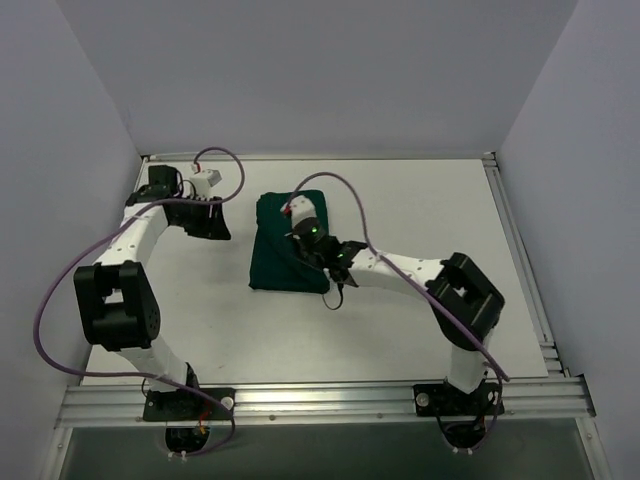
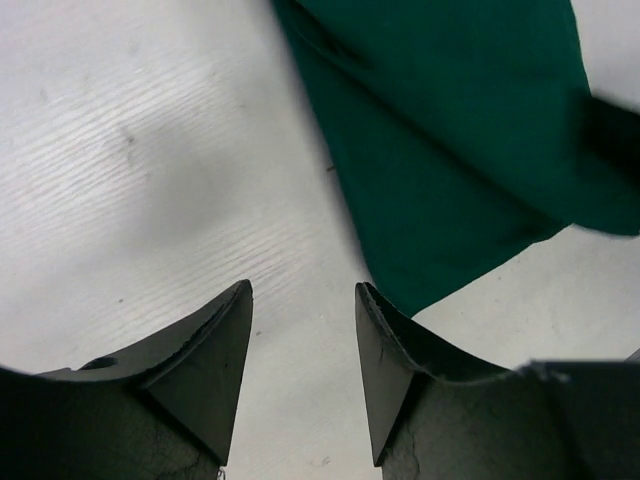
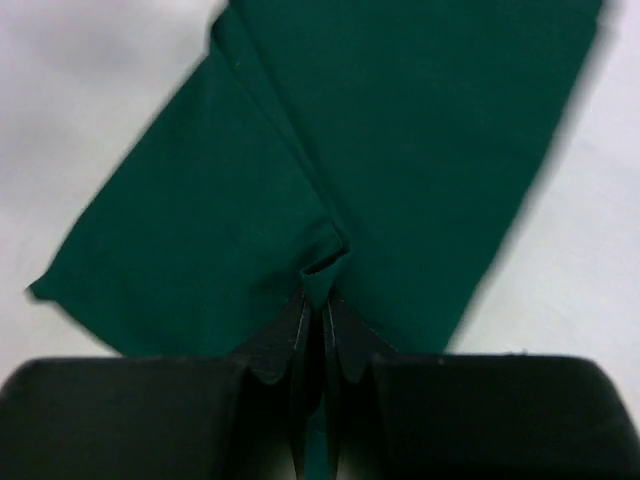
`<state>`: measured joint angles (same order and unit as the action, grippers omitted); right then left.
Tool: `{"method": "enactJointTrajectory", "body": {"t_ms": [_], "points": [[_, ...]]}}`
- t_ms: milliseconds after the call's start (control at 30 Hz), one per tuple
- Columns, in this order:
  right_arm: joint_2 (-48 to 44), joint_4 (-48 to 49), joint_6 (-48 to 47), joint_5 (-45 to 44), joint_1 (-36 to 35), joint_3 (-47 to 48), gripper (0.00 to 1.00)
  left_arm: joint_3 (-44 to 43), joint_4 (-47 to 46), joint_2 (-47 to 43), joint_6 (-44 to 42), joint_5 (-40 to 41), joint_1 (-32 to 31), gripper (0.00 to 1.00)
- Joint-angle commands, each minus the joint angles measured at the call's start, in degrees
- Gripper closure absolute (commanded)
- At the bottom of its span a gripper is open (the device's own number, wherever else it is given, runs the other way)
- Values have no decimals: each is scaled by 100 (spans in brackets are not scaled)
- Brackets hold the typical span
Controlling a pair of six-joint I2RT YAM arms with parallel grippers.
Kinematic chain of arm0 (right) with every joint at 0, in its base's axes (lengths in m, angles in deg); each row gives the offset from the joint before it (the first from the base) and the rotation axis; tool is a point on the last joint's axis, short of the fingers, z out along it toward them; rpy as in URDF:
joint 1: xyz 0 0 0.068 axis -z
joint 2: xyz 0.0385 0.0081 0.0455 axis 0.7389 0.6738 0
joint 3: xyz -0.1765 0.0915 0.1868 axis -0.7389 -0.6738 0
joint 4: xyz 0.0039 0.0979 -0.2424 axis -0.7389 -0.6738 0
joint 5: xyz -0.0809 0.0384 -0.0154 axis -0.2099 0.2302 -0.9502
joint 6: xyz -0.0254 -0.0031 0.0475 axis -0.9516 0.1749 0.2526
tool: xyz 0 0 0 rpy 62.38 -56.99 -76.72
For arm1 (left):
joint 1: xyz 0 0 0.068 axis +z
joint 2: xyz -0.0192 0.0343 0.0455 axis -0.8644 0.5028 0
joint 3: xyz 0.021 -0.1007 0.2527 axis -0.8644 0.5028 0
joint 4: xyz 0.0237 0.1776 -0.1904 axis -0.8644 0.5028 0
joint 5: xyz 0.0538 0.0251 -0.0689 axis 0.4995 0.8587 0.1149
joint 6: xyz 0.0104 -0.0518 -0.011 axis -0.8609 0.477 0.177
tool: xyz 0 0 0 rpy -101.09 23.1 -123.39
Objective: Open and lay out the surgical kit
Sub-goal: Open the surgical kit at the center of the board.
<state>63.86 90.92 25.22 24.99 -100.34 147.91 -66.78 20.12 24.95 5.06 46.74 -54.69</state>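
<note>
On the left, we see the left arm folded up, elbow out to the left. Its forearm runs toward the back of the counter and its wrist is turned right, toward the middle. The left end effector hangs over bare counter, jaws partly apart, nothing between them. In its wrist view a corner of the green cloth shows just past one finger. They do not touch.

Into the middle now: we count one wrap, dark green, a folded bundle lying on the counter, about centre and a little toward the back. Its overlapping flaps show plainly in the right wrist view.

Over to the right: the right arm comes in low from its base, elbow bent out at the right, forearm stretched leftward across the wrap's right edge. The right end effector is raised above the counter, jaws squeezed together on a small puckered fold of the wrap.

Around it all we count two arms and two purple cables, one looping off each arm. The right one arcs over the wrap's far corner. A metal rail runs along the near edge.
</note>
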Motion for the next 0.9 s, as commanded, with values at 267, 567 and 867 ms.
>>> {"method": "enactJointTrajectory", "body": {"t_ms": [267,567,867], "points": [[-2136,377,3513,-1632,1403,-2980,100,-343,29,-407,-963,1398,-2435,34],[-3269,421,4903,-1949,2089,-4702,100,-309,-84,112,-1613,2314,-4457,22],[-3745,35,4940,-2063,2247,-4862,70,-237,-384,753,-1728,3597,-5241,20]]}}
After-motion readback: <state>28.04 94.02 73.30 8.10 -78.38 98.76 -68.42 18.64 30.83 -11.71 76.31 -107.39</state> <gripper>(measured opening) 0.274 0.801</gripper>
